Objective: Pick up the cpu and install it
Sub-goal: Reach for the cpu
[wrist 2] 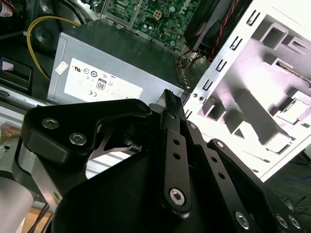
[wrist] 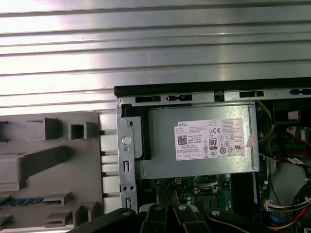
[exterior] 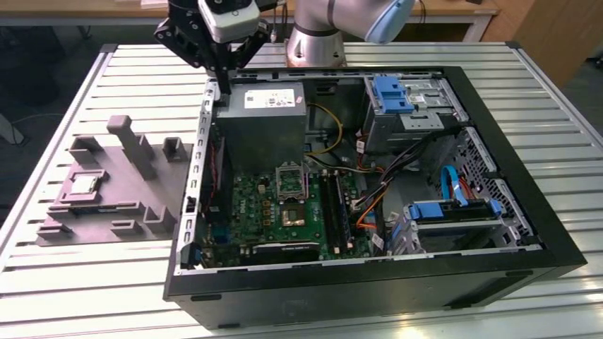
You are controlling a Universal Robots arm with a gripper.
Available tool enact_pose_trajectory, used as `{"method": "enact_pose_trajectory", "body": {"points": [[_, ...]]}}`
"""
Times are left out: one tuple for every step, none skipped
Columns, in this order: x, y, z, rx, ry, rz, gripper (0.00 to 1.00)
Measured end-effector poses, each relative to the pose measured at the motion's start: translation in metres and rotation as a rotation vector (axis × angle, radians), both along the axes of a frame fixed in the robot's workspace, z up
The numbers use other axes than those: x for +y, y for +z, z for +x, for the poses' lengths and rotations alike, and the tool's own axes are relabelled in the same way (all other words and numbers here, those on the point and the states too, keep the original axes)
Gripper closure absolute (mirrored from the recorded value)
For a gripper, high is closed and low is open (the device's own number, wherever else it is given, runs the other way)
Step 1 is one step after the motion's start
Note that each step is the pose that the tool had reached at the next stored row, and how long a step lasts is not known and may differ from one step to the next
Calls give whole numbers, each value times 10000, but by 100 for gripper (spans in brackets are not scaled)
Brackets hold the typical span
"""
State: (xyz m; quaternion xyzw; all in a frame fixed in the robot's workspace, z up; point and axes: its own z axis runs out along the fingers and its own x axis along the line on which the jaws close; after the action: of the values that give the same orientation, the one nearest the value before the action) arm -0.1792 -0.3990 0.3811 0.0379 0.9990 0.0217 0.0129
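Slatted table (exterior: 75, 296) bears an open computer case (exterior: 377, 286) and grey tray (exterior: 106, 161). The cpu (exterior: 83, 185) lies in the tray, well apart from the gripper (exterior: 223, 76), which hangs pinched closed and empty over the case wall.

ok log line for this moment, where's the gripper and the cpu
gripper shut, empty | over case edge by power supply | cpu on grey tray outside case, not picked

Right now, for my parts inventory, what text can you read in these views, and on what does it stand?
White label on the grey metal box: rows of print and round marks, "DELL" and "80" readable, the rest too small to read.
Green board: markings too small to read.
cpu: no text that I can make out.
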Motion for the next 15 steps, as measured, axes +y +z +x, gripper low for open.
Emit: {"method": "enact_pose_trajectory", "body": {"points": [[0,-2,-2,0,0,0,89],[0,-4,-5,0,0,0,89],[0,-6,-7,0,0,0,89],[0,-8,-10,0,0,0,89],[0,-10,-12,0,0,0,89],[0,-12,-15,0,0,0,89],[0,-14,-18,0,0,0,89],[0,-16,-21,0,0,0,89],[0,-18,-23,0,0,0,89],[0,-20,-26,0,0,0,89],[0,-22,-28,0,0,0,89],[0,-24,-32,0,0,0,89],[0,-26,-34,0,0,0,89],[0,-28,-38,-1,-1,0,89],[0,-30,-41,0,0,0,89]]}}
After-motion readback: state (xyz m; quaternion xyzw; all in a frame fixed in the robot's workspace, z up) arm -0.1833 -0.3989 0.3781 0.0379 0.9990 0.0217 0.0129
